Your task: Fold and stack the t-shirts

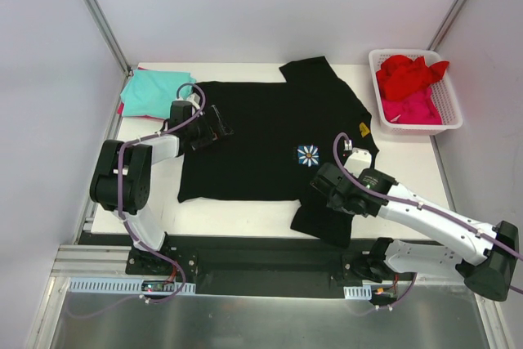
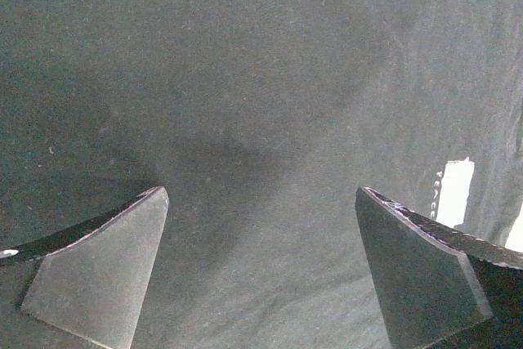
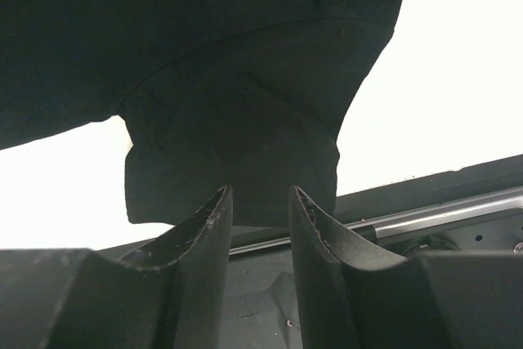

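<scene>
We see the left arm bent at the elbow and reaching forward. The left gripper (image 1: 214, 127) hovers with its fingers spread wide, and only the cloth of the black t-shirt (image 1: 261, 136) lies beneath and ahead of it. The right arm stretches low and inward. The right gripper (image 3: 260, 194) shows a narrow gap, with the near sleeve's hem well below its fingertips; the cloth is not pinched. The shirt lies flat, its long axis running from gripper to gripper: hem end by the left gripper, collar end on the right gripper's side.
</scene>
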Robot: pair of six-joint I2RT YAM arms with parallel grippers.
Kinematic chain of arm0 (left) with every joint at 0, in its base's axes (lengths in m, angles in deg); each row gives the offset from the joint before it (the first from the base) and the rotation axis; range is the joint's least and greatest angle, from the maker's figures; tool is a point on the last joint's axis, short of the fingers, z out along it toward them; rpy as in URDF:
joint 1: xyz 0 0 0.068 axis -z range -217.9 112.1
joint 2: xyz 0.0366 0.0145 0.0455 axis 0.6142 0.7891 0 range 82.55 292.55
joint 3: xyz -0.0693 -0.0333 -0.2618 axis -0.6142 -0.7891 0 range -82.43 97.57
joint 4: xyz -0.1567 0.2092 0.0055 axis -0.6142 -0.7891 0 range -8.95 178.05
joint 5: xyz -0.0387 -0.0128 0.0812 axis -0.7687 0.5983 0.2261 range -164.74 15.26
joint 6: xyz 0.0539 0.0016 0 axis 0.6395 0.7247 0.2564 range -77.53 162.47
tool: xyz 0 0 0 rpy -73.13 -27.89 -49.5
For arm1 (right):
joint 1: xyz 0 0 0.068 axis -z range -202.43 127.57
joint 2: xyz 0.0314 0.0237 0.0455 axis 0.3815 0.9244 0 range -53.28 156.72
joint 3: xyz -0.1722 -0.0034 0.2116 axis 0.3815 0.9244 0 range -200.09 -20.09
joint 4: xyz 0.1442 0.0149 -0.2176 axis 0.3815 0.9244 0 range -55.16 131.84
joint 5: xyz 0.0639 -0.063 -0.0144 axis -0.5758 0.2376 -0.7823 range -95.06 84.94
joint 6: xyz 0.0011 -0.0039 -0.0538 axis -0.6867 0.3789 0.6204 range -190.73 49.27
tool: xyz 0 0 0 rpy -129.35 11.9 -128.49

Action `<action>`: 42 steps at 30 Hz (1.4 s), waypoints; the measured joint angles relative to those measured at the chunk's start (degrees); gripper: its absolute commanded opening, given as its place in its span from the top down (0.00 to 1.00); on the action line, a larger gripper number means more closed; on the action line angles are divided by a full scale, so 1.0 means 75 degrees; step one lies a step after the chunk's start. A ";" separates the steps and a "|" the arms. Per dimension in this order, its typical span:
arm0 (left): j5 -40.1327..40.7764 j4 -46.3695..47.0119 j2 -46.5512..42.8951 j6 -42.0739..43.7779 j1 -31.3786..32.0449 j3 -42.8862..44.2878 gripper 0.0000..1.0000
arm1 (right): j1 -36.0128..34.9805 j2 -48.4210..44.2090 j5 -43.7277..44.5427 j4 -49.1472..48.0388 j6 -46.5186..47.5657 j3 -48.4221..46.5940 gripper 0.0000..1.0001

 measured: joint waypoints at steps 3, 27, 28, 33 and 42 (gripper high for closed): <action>0.0105 -0.0012 -0.0082 0.0020 0.0000 -0.0099 0.01 | 0.0000 -0.0061 -0.0006 0.0000 0.0000 0.0003 0.63; 0.0676 -0.0597 -0.0143 0.0539 -0.0332 -0.0035 0.01 | 0.0006 -0.0219 -0.0052 0.0437 0.0000 -0.0023 0.64; 0.0685 -0.0603 -0.0146 0.0560 -0.0399 -0.0035 0.01 | 0.0006 -0.0230 -0.0052 0.0452 0.0003 -0.0023 0.64; 0.0705 -0.0609 -0.0146 0.0615 -0.0650 -0.0032 0.01 | 0.0006 -0.0411 -0.0047 0.0615 0.0000 -0.0023 0.64; 0.0705 -0.0685 -0.0181 0.0670 -0.0857 -0.0032 0.01 | 0.0006 -0.0562 -0.0047 0.0839 -0.0017 -0.0023 0.64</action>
